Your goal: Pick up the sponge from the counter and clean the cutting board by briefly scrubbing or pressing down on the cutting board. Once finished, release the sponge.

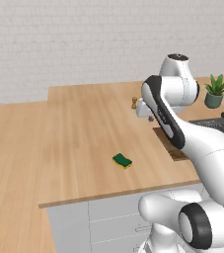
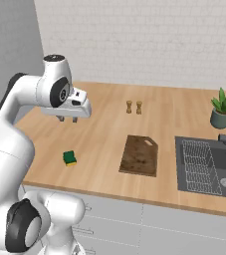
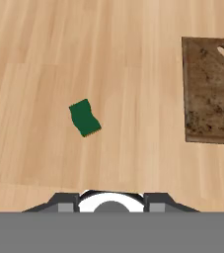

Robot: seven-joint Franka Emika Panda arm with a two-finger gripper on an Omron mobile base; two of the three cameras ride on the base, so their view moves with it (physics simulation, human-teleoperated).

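My fingers (image 2: 67,118) hung high above the large light-brown wood-grain desk (image 2: 104,129), pointing down from the white hand; they held nothing, and they stood wide apart; they showed as two small dark stubs in the right base view and the hand view caught both tips at its bottom edge; the small rectangular sponge with a dark green top over a yellow layer (image 3: 85,117) lay flat on the desk below and a little ahead of them, untouched, near the front edge in both base views (image 1: 122,160) (image 2: 70,158); the thin, flat, darker-brown wooden cutting board (image 2: 140,155) rested well apart from the sponge, toward the dark grey sink basin (image 2: 208,166), its handle hole at the far corner (image 3: 209,89); two small wooden shakers (image 2: 134,107) stood side by side farther back; a green potted plant (image 2: 223,108) sat behind the sink.
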